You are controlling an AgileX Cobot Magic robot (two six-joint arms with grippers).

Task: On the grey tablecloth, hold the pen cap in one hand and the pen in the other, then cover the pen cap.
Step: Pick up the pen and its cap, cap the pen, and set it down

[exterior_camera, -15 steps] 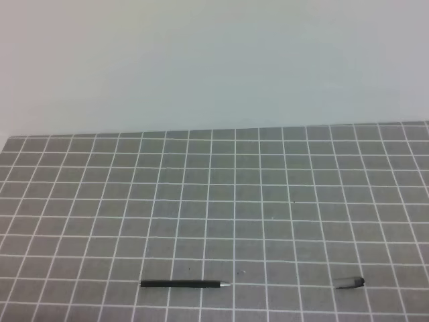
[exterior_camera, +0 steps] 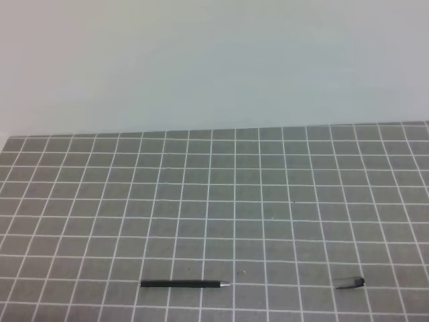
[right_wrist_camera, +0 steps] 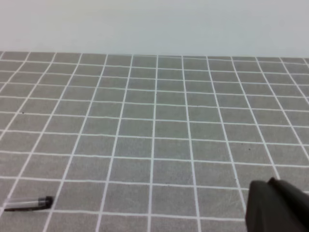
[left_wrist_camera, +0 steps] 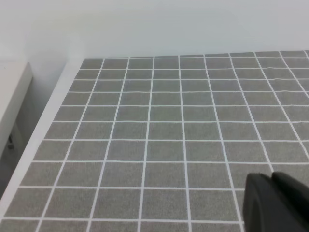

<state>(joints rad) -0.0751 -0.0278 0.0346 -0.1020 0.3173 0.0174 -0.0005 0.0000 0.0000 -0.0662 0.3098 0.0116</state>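
Observation:
The pen (exterior_camera: 185,284) lies flat on the grey tablecloth (exterior_camera: 214,201) near the front edge, left of centre, silver tip pointing right. The pen cap (exterior_camera: 350,284) rests on the cloth at the front right; in the right wrist view the pen cap (right_wrist_camera: 28,203) shows at the lower left. Neither arm appears in the exterior high view. My left gripper (left_wrist_camera: 275,203) shows only as a dark tip at the lower right of the left wrist view, shut and holding nothing. My right gripper (right_wrist_camera: 275,205) sits likewise at the lower right of its view, shut and empty, well right of the cap.
A pale wall rises behind the cloth. In the left wrist view the cloth's left edge (left_wrist_camera: 46,125) runs along a white table border, with a light-coloured piece of furniture (left_wrist_camera: 12,96) beyond it.

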